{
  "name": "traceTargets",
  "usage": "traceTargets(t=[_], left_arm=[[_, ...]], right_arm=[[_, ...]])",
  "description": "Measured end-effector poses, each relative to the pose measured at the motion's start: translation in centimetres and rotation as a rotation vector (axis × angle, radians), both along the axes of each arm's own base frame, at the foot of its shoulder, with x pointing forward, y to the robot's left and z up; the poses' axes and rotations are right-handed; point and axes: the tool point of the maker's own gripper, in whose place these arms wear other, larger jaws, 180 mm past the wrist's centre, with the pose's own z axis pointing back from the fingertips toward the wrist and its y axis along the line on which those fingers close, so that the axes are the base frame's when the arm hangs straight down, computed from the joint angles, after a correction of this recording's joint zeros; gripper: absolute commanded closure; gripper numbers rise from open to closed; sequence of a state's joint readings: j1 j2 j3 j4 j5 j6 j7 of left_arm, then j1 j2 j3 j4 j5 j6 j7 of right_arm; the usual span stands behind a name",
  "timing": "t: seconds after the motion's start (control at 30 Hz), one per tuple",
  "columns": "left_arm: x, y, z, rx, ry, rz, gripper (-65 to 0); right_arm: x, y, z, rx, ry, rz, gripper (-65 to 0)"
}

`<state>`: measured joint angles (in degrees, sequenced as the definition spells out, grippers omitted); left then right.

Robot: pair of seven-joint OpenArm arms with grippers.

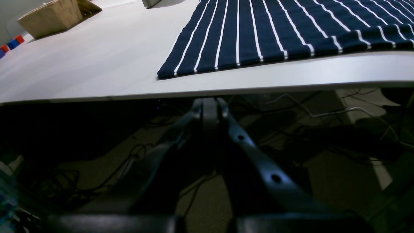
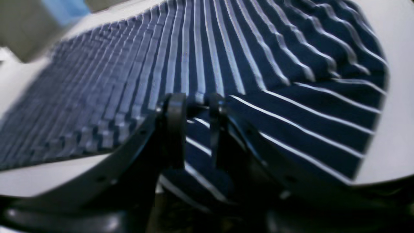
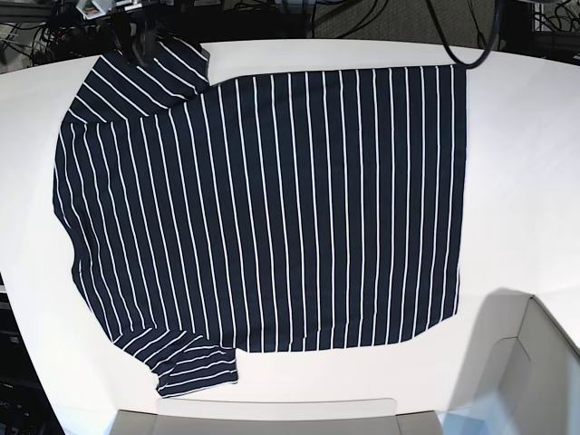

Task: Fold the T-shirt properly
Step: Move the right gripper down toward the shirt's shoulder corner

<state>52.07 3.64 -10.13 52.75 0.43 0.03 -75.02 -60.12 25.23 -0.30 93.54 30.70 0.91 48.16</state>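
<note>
The T-shirt (image 3: 272,208), dark navy with white pinstripes, lies spread flat on the white table (image 3: 526,163). My right gripper (image 2: 196,103) is slightly open and empty over the sleeve (image 2: 307,129) near the table edge. In the base view it (image 3: 136,41) sits over that sleeve at the top left. My left gripper (image 1: 210,106) is shut and empty. It hangs just below and off the table edge, in front of the shirt's hem corner (image 1: 168,71). The shirt also fills the top right of the left wrist view (image 1: 275,29).
A cardboard box (image 1: 51,16) and small red and blue blocks (image 1: 11,43) stand at the table's far side. Another box (image 3: 535,362) and a flat tray (image 3: 254,419) sit along the base view's lower edge. Cables (image 1: 323,110) lie under the table.
</note>
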Motion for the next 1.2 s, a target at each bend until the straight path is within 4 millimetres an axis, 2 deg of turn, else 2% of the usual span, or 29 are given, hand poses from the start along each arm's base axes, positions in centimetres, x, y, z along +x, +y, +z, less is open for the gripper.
traceTargets(t=[0.1, 0.2, 0.4, 0.53, 0.63, 0.73, 0.9, 1.07, 1.2], left_arm=[[0.0, 0.0, 0.0, 0.0, 0.0, 0.0, -0.4], [0.0, -0.2, -0.1, -0.003, 0.002, -0.001, -0.4], [-0.1, 0.0, -0.1, -0.001, 0.003, 0.001, -0.4], [0.0, -0.1, -0.1, -0.002, 0.003, 0.001, -0.4], [0.1, -0.1, -0.1, -0.002, 0.0, 0.002, -0.4], [0.1, 0.0, -0.1, -0.001, -0.001, 0.001, -0.4], [0.1, 0.0, -0.1, -0.001, -0.001, 0.002, -0.4], [0.0, 0.0, -0.1, -0.001, 0.002, 0.001, -0.4], [-0.1, 0.0, -0.1, -0.001, 0.004, 0.001, -0.4]], right_arm=[[-0.7, -3.2, -0.2, 0.031, 0.065, -0.086, -23.1], [-1.3, -5.3, -0.9, 0.064, 0.113, -0.143, -27.4], [-3.3, -10.3, -3.5, 0.059, 0.229, -0.285, -27.4], [-2.7, -12.1, -3.8, 0.053, 0.226, -0.325, -27.4], [-2.9, -12.6, -4.1, 0.063, 0.238, -0.35, -27.4], [-3.0, -12.3, -5.5, 0.082, 0.31, -0.343, -27.4], [-0.5, -10.9, -5.8, 0.151, 0.295, -0.28, -27.4], [-0.4, -9.3, -6.4, 0.218, 0.293, -0.283, -27.4], [0.3, -9.3, -6.9, 0.222, 0.317, -0.273, -27.4]])
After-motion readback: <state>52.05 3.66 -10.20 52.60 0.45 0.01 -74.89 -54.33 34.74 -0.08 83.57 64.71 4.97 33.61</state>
